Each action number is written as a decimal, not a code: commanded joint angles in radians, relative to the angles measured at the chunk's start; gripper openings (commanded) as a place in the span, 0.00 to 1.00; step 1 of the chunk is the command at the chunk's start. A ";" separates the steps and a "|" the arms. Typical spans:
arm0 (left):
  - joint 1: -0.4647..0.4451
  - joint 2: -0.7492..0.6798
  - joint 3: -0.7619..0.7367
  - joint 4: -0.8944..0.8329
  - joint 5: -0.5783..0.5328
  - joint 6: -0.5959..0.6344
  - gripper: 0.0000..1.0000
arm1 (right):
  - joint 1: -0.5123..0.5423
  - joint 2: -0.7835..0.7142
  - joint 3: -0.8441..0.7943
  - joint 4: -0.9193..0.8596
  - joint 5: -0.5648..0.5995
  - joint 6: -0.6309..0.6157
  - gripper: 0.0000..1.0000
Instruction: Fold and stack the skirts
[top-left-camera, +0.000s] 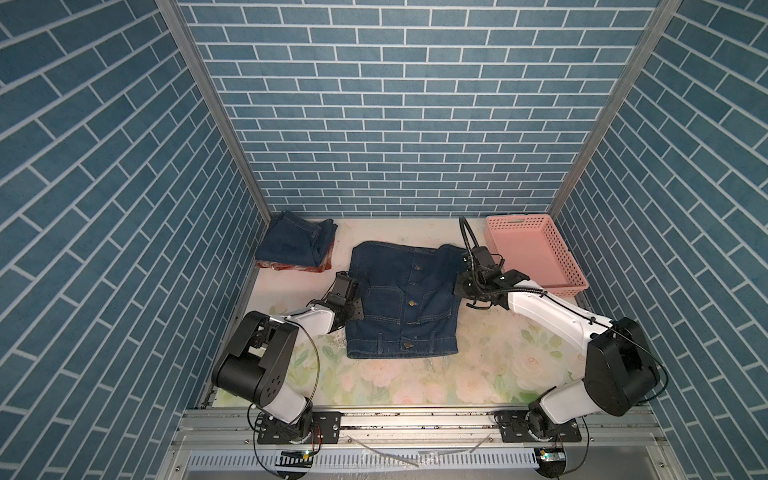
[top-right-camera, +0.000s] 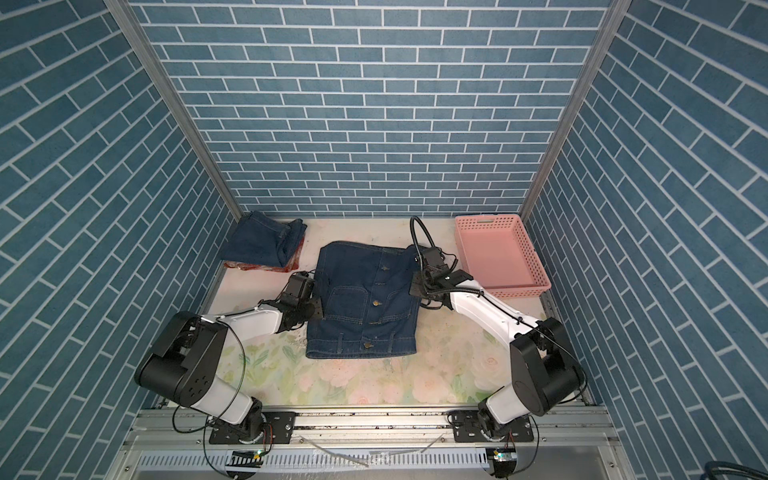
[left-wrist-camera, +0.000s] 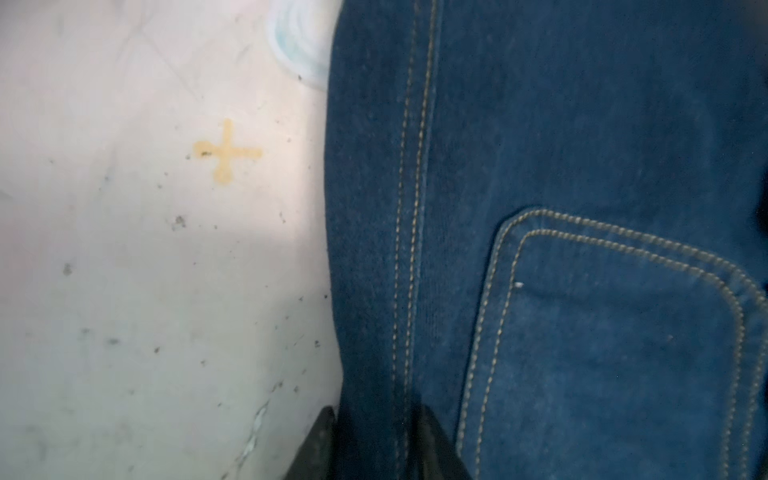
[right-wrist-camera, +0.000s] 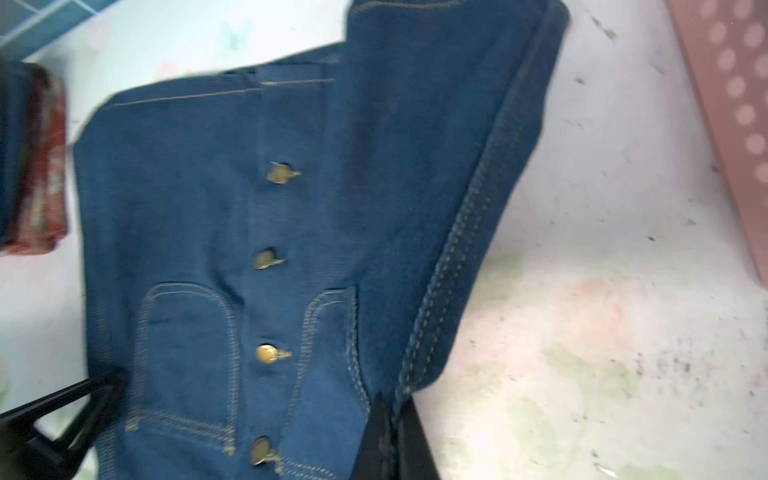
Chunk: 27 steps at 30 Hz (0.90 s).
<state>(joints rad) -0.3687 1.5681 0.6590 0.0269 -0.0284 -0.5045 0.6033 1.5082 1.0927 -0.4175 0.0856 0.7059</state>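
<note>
on the skirt (top-left-camera: 399, 303), both grippers pinch denim: left gripper (left-wrist-camera: 376, 444) the flat left edge, right gripper (right-wrist-camera: 392, 436) the right edge, lifted toward the buttons (right-wrist-camera: 268, 353). the basket (top-left-camera: 536, 257) far right shows its whole floor. the skirt lies centred on the table (top-left-camera: 478, 374), long axis near to far, waistband (top-left-camera: 405, 345) at the near end; folded denim (top-left-camera: 293, 243) tops plaid (top-left-camera: 291, 267) far left.

loc: robot lab test cell | walls: blue brick-print panels (top-left-camera: 395, 104) on 3 sides, alu corner posts (top-left-camera: 208, 108) | bench: floral-print tabletop (top-left-camera: 415, 386) | hw: left arm (top-left-camera: 266, 365) & right arm (top-left-camera: 615, 374) bolted to alu rail (top-left-camera: 415, 419), slotted cable duct (top-left-camera: 374, 459) in front
</note>
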 joint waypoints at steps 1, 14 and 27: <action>0.000 0.047 -0.051 -0.027 0.086 -0.025 0.11 | 0.051 0.038 0.128 -0.042 0.036 -0.019 0.00; -0.002 0.025 -0.126 0.047 0.113 -0.064 0.00 | 0.280 0.507 0.732 -0.035 -0.047 0.003 0.00; -0.002 -0.019 -0.187 0.067 0.115 -0.084 0.00 | 0.219 0.554 0.732 0.022 -0.134 0.008 0.69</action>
<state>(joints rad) -0.3687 1.5219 0.5179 0.2375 0.0624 -0.5804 0.8757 2.1750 1.9011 -0.4240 -0.0685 0.7086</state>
